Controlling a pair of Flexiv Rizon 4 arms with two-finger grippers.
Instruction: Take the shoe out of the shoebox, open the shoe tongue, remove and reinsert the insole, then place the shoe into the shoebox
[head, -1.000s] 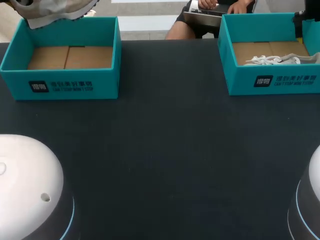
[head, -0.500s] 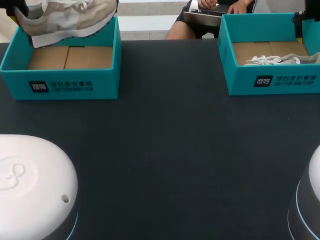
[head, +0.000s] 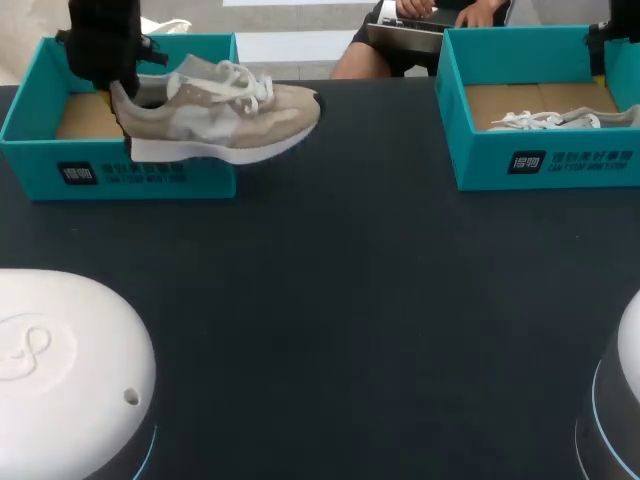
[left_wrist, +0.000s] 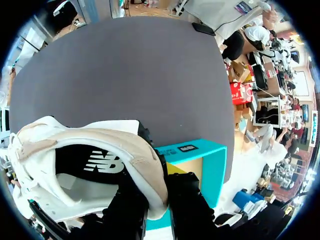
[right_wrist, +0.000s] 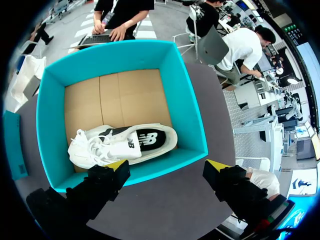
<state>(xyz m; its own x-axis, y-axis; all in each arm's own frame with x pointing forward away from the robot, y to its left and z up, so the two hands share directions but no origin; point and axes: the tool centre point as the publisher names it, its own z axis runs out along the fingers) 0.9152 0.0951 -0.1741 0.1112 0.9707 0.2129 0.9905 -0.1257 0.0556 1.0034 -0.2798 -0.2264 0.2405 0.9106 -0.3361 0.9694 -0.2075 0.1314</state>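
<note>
A beige and white shoe (head: 230, 118) hangs in the air, heel over the left teal shoebox (head: 120, 172) and toe out past its right wall above the table. My left gripper (head: 118, 88) is shut on the heel collar. In the left wrist view the two black fingers (left_wrist: 186, 200) pinch the collar of the shoe (left_wrist: 90, 150), with the box (left_wrist: 200, 155) below. My right gripper (right_wrist: 166, 167) hovers open above the right shoebox (right_wrist: 190, 110), where a white shoe (right_wrist: 125, 145) sits on its sole. The head view also shows that box (head: 545, 160) and its shoe (head: 545, 120).
The dark tabletop (head: 340, 300) spreads between the two boxes and toward the near edge. The white bases of my arms fill the near left corner (head: 60, 370) and near right corner (head: 625, 400).
My left gripper has carried the beige shoe down and to the right, from the far edge of the left box to over its right wall. The right arm has not moved.
</note>
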